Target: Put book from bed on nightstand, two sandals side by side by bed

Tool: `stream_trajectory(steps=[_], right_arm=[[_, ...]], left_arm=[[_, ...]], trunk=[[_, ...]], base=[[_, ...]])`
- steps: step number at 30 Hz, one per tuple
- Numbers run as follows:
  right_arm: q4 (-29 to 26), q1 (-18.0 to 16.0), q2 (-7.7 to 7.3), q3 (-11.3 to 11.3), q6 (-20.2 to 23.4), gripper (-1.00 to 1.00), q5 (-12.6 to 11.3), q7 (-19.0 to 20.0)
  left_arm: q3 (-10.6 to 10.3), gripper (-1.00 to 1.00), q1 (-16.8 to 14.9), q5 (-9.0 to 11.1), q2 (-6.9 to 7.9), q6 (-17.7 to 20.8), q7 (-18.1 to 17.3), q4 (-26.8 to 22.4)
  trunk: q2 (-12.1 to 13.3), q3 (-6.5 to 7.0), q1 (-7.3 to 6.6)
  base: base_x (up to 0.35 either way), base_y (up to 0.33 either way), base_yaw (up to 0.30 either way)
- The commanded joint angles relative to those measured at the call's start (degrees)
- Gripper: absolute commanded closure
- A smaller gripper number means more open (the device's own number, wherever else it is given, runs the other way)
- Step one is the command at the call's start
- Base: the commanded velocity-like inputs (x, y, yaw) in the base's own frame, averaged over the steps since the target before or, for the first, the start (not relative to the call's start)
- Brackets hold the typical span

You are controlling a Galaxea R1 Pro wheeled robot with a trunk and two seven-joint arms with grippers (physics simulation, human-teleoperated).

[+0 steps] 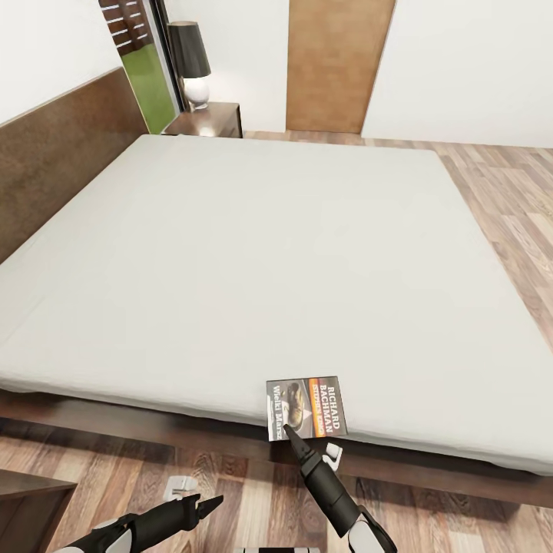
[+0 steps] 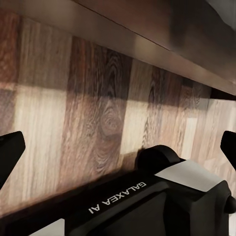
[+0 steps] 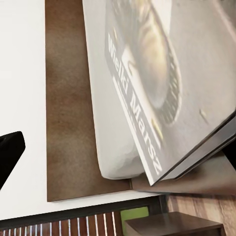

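— Because the book (image 1: 306,407) lies at the bed's (image 1: 230,261) near edge, corner jutting past the mattress, where do you stand?

— Your right gripper (image 1: 290,432) reaches it from the floor side, fingers spread apart, one tip above the cover, nothing gripped.

— And the left?

— Your left gripper (image 1: 206,505) idles low over the planks, fingers open. The far nightstand (image 1: 207,120) carries a lamp (image 1: 190,63).

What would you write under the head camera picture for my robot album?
Right claw reaches the book at the near edge of the bed.
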Motion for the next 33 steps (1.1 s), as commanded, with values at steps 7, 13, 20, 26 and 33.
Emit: stream_trajectory(steps=[7,13,20,26,33], right_arm=[[0.0,-0.02,-0.02,0.05,0.6,-1.0,-0.61,0.15],[0.0,-0.02,-0.02,0.05,0.6,-1.0,-0.61,0.15],[0.0,-0.02,0.02,0.05,0.6,-1.0,-0.61,0.15],[0.0,-0.02,0.01,0.03,0.6,-1.0,-0.61,0.15],[0.0,-0.02,0.0,0.05,0.6,-1.0,-0.61,0.15]], left_arm=[[-0.19,-1.0,-0.03,0.07,-0.02,-0.41,-0.09,0.07],[-0.19,-1.0,-0.03,0.06,-0.06,-0.39,-0.09,0.07],[-0.19,-1.0,-0.03,0.04,-0.05,-0.39,-0.09,0.07],[-0.19,-1.0,-0.03,0.04,-0.11,-0.38,-0.09,0.07],[-0.19,-1.0,-0.03,0.04,-0.11,-0.37,-0.09,0.07]], trunk=[[-1.22,-0.57,0.65],[-1.62,-0.75,0.87],[-2.42,-1.11,1.31],[-3.22,-1.47,1.75],[-3.22,-1.47,1.75]], base=[[0.0,0.0,0.0],[0.0,0.0,0.0],[0.0,0.0,0.0],[0.0,0.0,0.0],[0.0,0.0,0.0]])
